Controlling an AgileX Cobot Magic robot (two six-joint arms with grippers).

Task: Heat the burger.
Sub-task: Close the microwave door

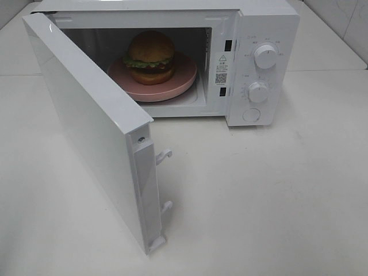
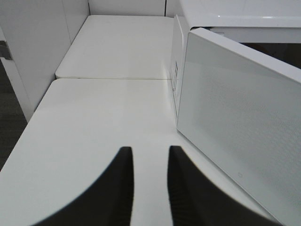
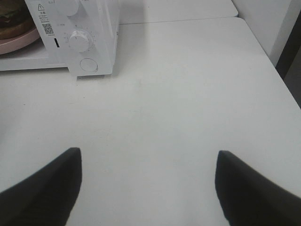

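Just beside the left gripper [image 2: 150, 153], fingers narrowly parted and empty, stands the open door [image 2: 235, 132], the burger [image 1: 150, 54] beyond it; right gripper [image 3: 148, 153] gapes wide, empty.

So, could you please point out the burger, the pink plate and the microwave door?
burger [image 1: 150, 49], exterior high view, top bun.
pink plate [image 1: 168, 92], exterior high view, front rim.
microwave door [image 1: 86, 126], exterior high view, broad face.

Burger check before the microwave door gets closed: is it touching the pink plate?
Touching. In the exterior high view the burger sits flat on the pink plate, no gap between.
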